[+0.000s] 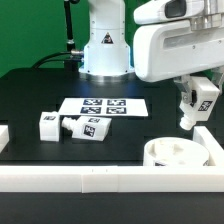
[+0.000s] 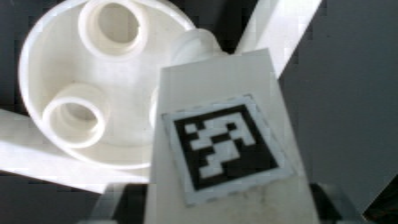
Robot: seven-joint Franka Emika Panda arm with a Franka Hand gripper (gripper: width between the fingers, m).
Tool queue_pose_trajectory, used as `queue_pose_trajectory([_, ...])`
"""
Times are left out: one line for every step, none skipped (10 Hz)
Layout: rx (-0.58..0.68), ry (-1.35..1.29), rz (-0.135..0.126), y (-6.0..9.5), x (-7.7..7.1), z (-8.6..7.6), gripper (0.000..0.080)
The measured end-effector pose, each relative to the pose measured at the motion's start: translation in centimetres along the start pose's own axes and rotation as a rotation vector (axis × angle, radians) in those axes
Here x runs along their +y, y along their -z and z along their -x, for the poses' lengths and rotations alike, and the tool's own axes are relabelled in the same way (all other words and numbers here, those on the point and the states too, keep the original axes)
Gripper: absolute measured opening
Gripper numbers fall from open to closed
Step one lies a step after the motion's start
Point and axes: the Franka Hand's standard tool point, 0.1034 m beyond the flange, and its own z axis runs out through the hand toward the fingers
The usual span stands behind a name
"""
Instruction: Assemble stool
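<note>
Stool seat (image 1: 172, 152), a round white disc with open sockets, lies on the black table (image 1: 30, 90) in the corner formed by the white border rails (image 1: 100, 180), at the exterior view's right. Just above it, the pincer (image 1: 200, 92) is clamped on a tilted tagged leg (image 1: 198, 106) that hangs clear of the seat. A second leg (image 1: 50, 123) and a third leg (image 1: 88, 127) lie side by side near the marker board (image 1: 103, 106).

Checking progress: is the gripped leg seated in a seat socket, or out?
Out. The gripper holds the leg above the seat; the two sockets in the wrist view are empty.
</note>
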Motion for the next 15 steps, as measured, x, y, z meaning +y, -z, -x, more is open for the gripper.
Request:
queue_pose_trajectory([0.017,0.002,0.007,0.0,0.2,-0.2,0.0325])
queue_pose_trajectory([0.051,0.003,0.024,0.0,0.5,-0.3,0.0325])
queue_pose_trajectory([0.048,-0.017,0.013,-0.2,0.6,-0.1,0.0325])
queue_pose_trajectory([0.117,-0.027,0.009,0.0,1.5,-1.0,0.0325])
queue_pose_trajectory([0.248,-0.010,0.051,0.1,3.1,-1.7,0.0325])
queue_pose_trajectory([0.336,0.005,0.113,0.0,4.1,-1.2,0.0325])
queue_pose_trajectory([0.392,-0.001,0.146,-0.2,4.8,-0.6,0.0325])
queue_pose_trajectory([0.367,-0.018,0.107,-0.6,4.2,-0.5,0.0325])
queue_pose_trajectory([0.369,-0.017,0.109,-0.6,4.2,-0.6,0.0325])
queue_pose_trajectory([0.366,-0.026,0.104,-0.7,4.1,-0.6,0.0325])
queue_pose_trajectory([0.325,-0.092,0.044,-0.9,2.9,-0.9,0.0325])
queue_pose_trajectory([0.306,-0.138,0.000,-0.9,1.2,-1.9,0.0325])
queue_pose_trajectory([0.311,-0.147,-0.010,-0.9,0.0,-2.6,0.0325])
queue_pose_trajectory([0.314,-0.141,-0.008,-1.2,-0.4,-2.6,0.0325])
queue_pose_trajectory([0.314,-0.146,-0.007,-1.2,-0.1,-2.6,0.0325])
